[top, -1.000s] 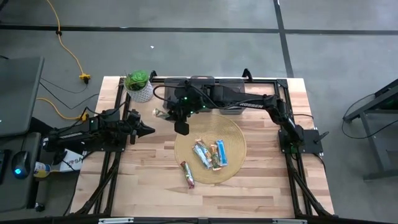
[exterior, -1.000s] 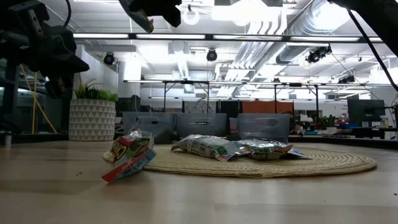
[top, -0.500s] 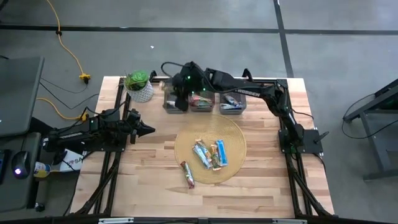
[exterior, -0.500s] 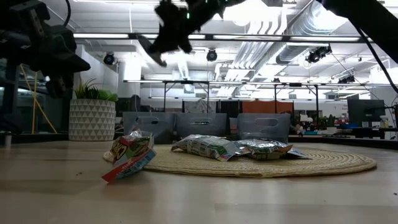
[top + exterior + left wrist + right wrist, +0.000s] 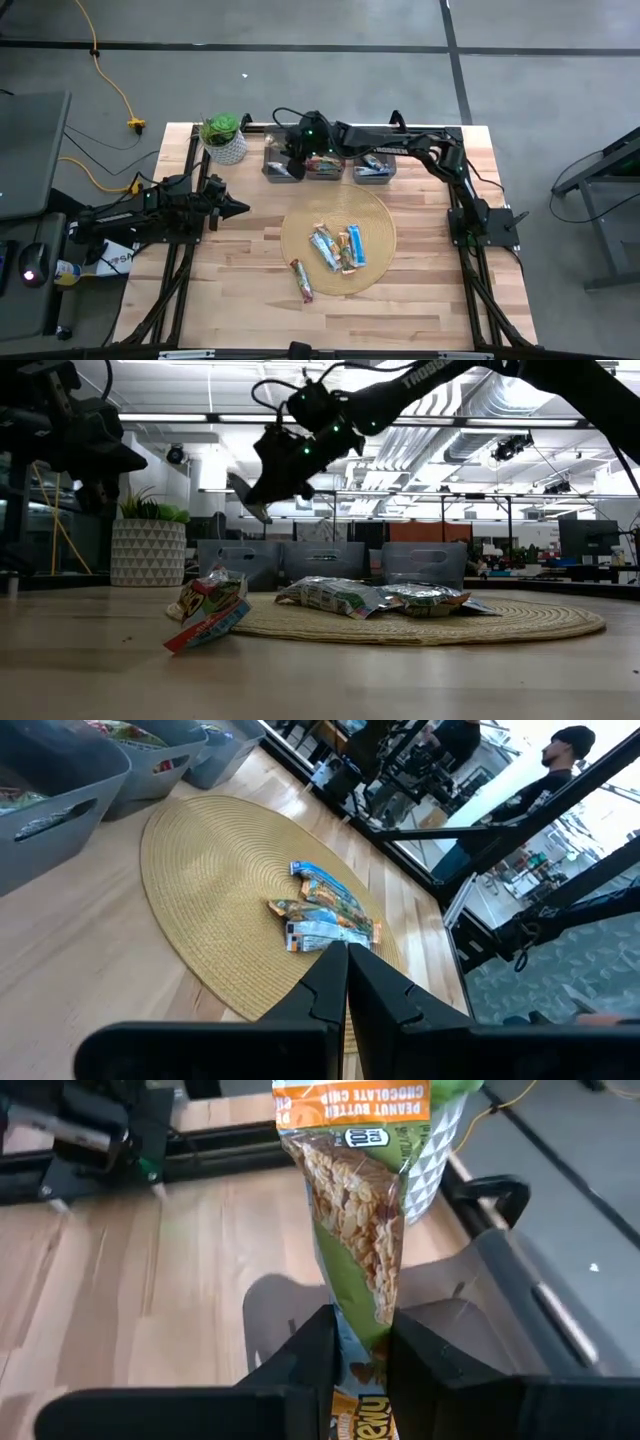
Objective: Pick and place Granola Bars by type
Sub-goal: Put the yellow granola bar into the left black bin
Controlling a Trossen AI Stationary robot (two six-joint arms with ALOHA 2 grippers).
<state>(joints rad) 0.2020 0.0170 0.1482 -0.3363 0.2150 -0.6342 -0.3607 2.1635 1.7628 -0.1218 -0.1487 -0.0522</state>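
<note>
Your right gripper (image 5: 362, 1342) has swung back over the leftmost grey plastic bin (image 5: 283, 166), fingers clamping a green peanut-butter granola bar (image 5: 360, 1210); left gripper (image 5: 238, 209) waits closed above the tabletop.

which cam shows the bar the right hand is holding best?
Right wrist view: the green-and-orange-wrapped granola bar fills the frame, pinched in the right hand, label readable. Low view shows only a pale sliver hanging below the hand. High view barely shows it; left wrist view doesn't.

Wooden table (image 5: 240, 300): round woven mat (image 5: 370, 215), three grey bins (image 5: 372, 170), potted plant (image 5: 223, 138), several bars (image 5: 302, 280).
</note>
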